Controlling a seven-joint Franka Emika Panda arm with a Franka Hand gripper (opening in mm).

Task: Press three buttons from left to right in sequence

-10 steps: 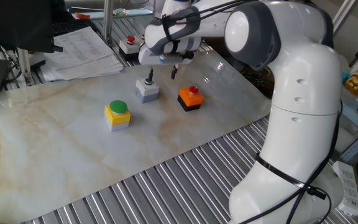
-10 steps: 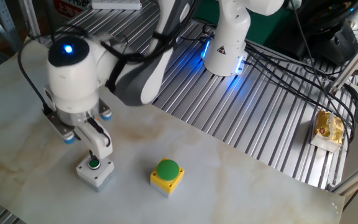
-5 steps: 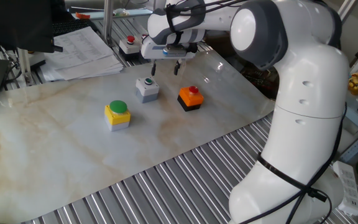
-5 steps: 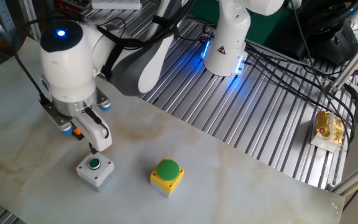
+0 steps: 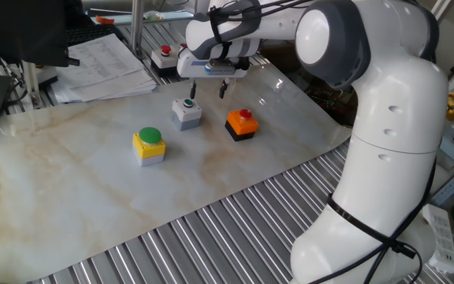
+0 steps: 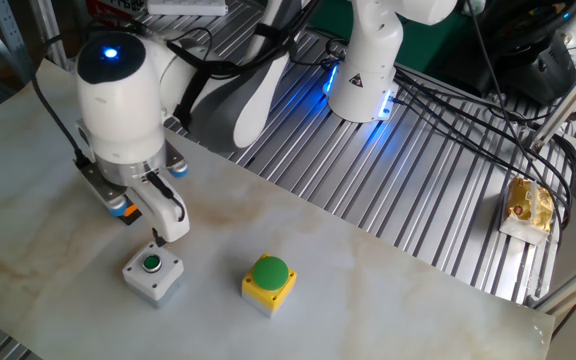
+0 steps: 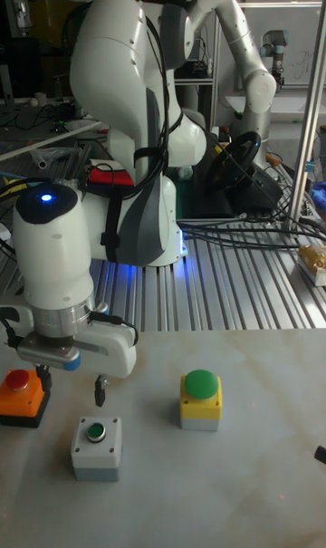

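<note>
1. The yellow box with a big green cap [image 5: 148, 144] sits leftmost on the marble table [image 5: 69, 173].
2. The grey box with a small green cap [image 5: 186, 112] stands mid-row, beside the orange-black box with a red cap [image 5: 242, 124].
3. The gripper [image 5: 208, 89] hovers above the gap between grey and orange boxes, fingers apart, holding nothing.

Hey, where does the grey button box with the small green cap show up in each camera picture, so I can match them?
One fixed view: the grey button box sits upper middle, between the yellow box and the orange box.
The other fixed view: lower left, left of the yellow box; the orange box is mostly hidden behind the gripper.
Tall fixed view: bottom left, between the orange box and the yellow box.
Shared landmark: the pincer hangs open just above it.
</note>
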